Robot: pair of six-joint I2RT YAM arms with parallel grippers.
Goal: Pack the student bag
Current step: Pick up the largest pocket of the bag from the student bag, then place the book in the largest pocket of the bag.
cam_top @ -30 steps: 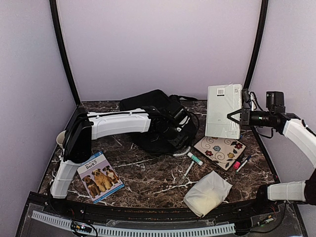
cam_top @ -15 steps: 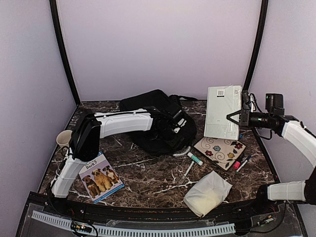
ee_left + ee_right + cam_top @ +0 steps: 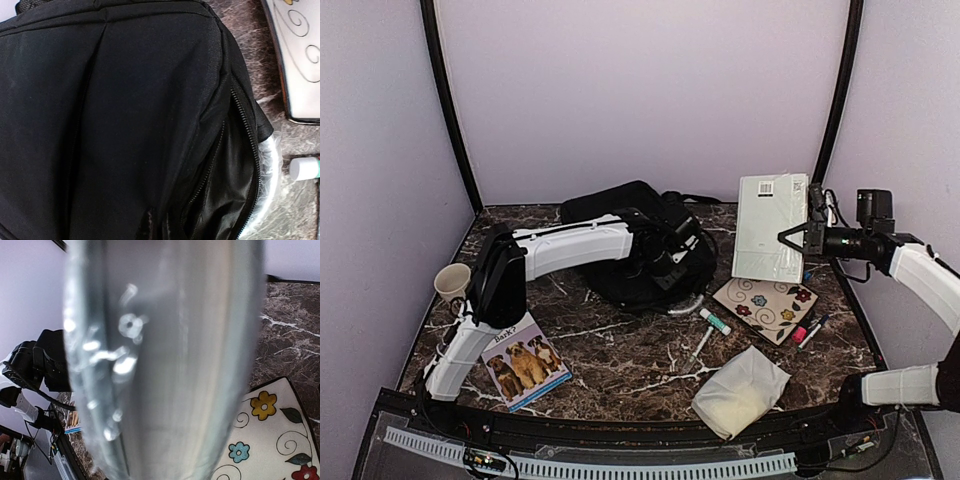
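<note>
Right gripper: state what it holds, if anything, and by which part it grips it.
The right gripper holds the pale barcoded book upright, clamped at mid-height on its edge nearest the arm.

The left arm (image 3: pixel 575 245) stretches forward from a raised elbow; its hand (image 3: pixel 672 262) tips downward, fingers closed together. The right arm (image 3: pixel 925 275) bends inward, wrist level; its hand (image 3: pixel 792 237) clamps a pale book (image 3: pixel 770 225) by the edge.

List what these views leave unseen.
1. Bag interior: left wrist view, the zip gap shows only dark lining.
2. Left gripper fingertips: top view, its wrist covers them; only dimly visible in left wrist view.
3. Book cover: right wrist view, too close, blurred; it blocks the fingers of the right gripper.
</note>
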